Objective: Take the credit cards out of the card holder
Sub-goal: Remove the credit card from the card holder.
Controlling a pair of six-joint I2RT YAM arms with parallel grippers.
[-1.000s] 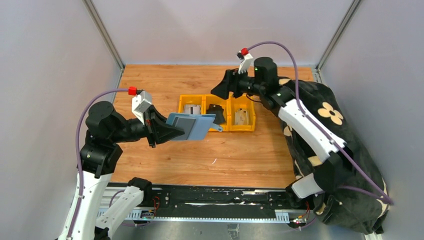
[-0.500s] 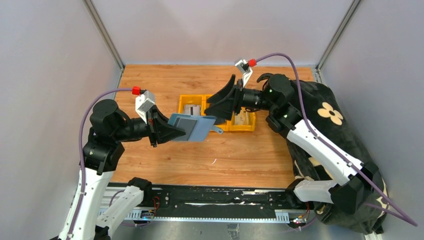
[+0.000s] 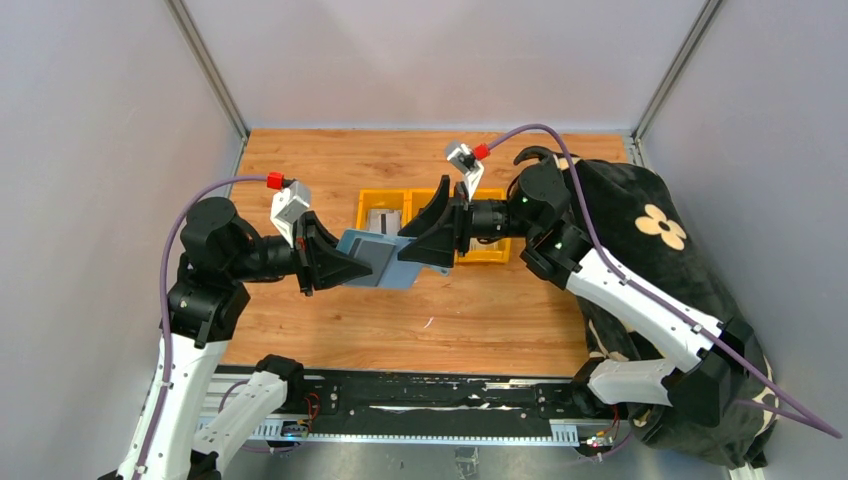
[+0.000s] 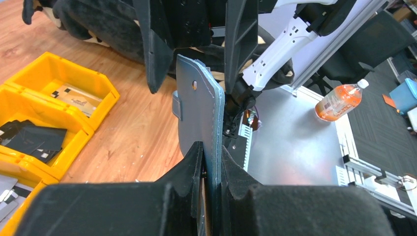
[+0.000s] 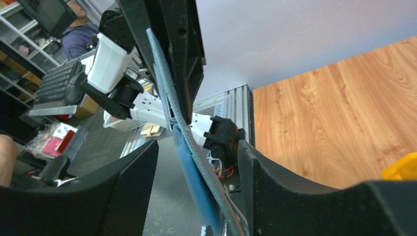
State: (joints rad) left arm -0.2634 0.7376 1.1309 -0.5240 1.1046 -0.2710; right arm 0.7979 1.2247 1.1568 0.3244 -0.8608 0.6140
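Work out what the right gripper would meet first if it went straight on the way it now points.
The card holder: its free end lies between the right gripper's open fingers, apparently untouched. Further on it would probably meet the left gripper, which clamps the holder's other end.

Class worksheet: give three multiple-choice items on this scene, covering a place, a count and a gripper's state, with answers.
1. Where is the card holder? A in a drawer; B on a shelf; C held in the air.
2. How many yellow bins are there? A one; B three; C five.
3. The right gripper is: A open; B shut tight; C out of view.
Answers: 1 C, the left gripper pinches it aloft. 2 B, three sit in a row. 3 A, its fingers stand apart either side of the holder.
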